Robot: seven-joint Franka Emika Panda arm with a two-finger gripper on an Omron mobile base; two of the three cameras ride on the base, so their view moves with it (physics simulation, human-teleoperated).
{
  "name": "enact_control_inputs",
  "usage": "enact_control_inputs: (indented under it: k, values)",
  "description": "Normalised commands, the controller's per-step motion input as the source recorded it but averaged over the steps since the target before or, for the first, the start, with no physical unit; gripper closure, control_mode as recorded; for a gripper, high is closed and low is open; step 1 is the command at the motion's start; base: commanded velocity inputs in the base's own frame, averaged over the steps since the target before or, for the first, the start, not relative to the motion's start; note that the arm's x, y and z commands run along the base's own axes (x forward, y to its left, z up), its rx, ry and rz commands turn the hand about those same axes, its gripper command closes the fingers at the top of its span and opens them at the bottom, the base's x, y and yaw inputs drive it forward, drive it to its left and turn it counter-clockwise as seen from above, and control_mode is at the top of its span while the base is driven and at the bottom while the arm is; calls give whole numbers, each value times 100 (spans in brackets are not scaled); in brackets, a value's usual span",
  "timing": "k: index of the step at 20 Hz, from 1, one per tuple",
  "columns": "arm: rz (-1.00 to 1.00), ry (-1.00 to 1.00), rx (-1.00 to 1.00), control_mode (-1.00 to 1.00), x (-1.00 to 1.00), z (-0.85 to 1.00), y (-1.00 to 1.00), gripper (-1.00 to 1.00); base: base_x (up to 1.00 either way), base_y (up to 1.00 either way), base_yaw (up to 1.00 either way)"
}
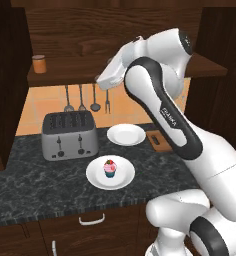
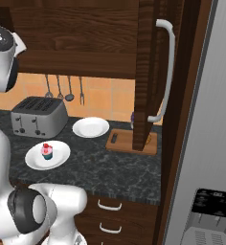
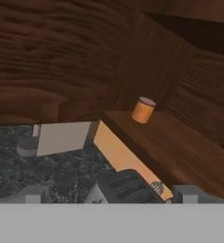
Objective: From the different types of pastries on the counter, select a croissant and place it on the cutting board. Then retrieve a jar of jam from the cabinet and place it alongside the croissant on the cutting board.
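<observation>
Left base view: nearest on the counter (image 1: 20,195) sits one round white plate (image 1: 95,176) carrying one cupcake (image 1: 110,169), pink-frosted with a teal wrapper and a red topping. Behind it to the left stands one grey four-slot toaster (image 1: 70,135). A second round white plate (image 1: 126,134), bare, lies behind the first, making two plates in all. Just right of that plate, a corner of the light-brown cutting board (image 1: 157,140) shows past the arm; in the right base view the board (image 2: 122,141) lies flat on the counter at the foot of an open cabinet door (image 2: 144,72), with a dark handle slot in it. Four utensils (image 1: 81,97) hang on the orange wall. Farthest, one jar of jam (image 1: 39,63), orange-brown and cylindrical with a paler lid, stands upright on the shelf of the cabinet (image 1: 80,30), near its left end. The gripper (image 1: 106,80) is raised at shelf height, well right of the jar; its fingers are spread. The arm's forearm bears the lettering "FRANKA". The jar shows no legible label.
</observation>
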Motion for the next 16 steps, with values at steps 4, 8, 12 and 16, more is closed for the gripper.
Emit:
enact_control_inputs:
  k: [4,8,12,16]
  values:
    - [0,26,0,-100,81,35,0,-100,0,0,0]
    - [-2,0,0,-100,47,-5,-2,-100,0,0,0]
    - [-7,0,0,-100,96,-16,2,-100,0,0,0]
    - [-2,0,0,-100,11,-5,11,-100,0,0,0]
